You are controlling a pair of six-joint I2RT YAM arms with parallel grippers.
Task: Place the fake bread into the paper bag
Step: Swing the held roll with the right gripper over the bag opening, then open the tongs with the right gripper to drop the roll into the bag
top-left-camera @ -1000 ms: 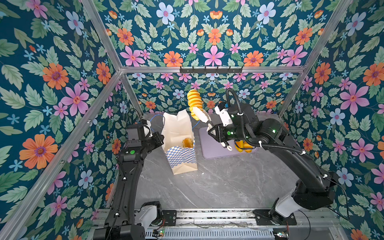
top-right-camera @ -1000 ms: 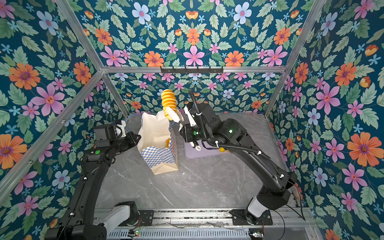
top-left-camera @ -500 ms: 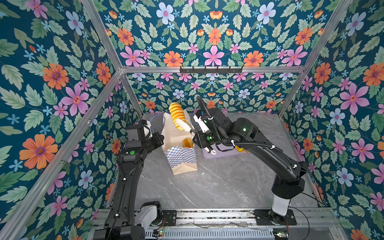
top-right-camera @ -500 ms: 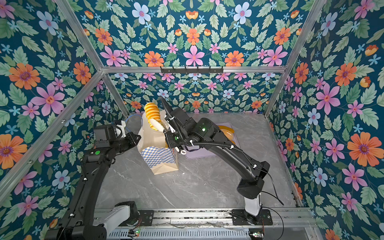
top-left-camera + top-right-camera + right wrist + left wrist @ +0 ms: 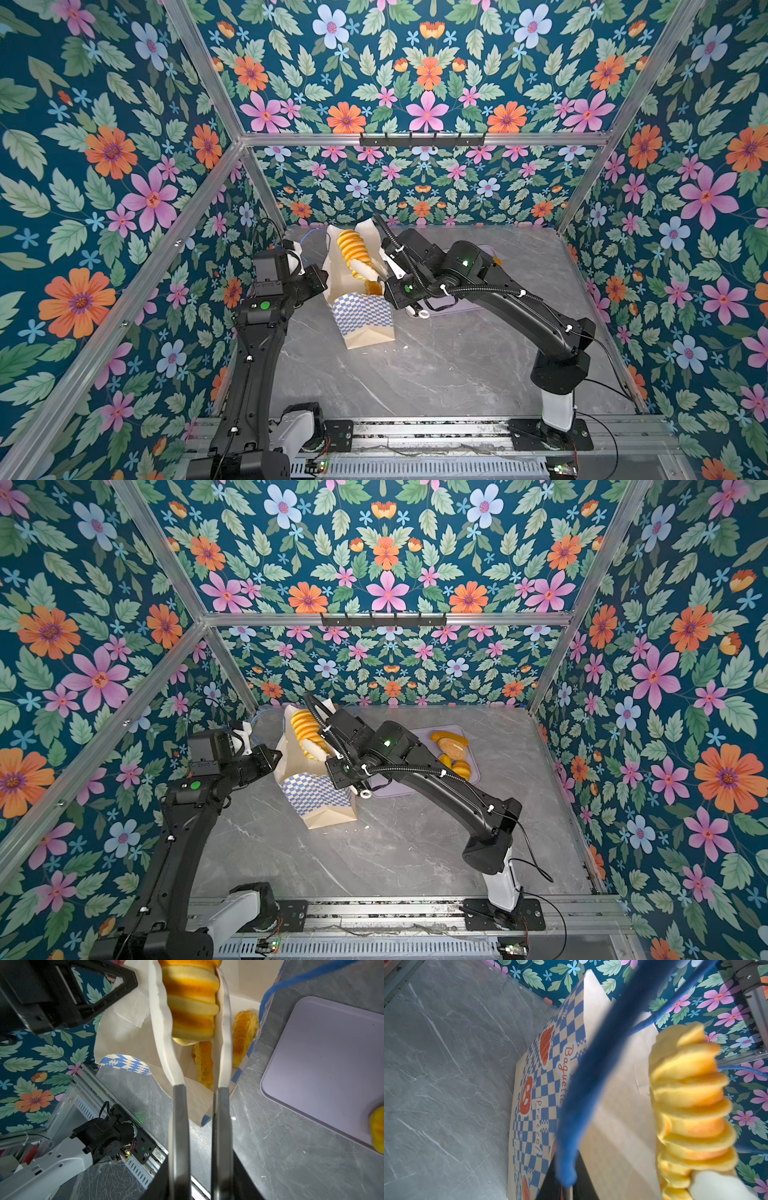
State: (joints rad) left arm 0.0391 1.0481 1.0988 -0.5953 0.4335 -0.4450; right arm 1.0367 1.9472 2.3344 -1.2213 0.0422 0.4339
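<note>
Right gripper pinches a ridged roll over the open bag, left of centre. Left gripper, pressed together, nips the bag's blue cord. More bread lies on the tray, right.

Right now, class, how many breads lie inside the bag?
2: a long roll on the floor of the bag, a second roll against its wall. The held ridged roll may hide more.

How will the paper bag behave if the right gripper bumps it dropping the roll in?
The paper bag looks thin and creased, so its walls probably buckle. Tall on a small base, it may tip if the left gripper lets go. Seemingly light, it could slide on the smooth table.
</note>
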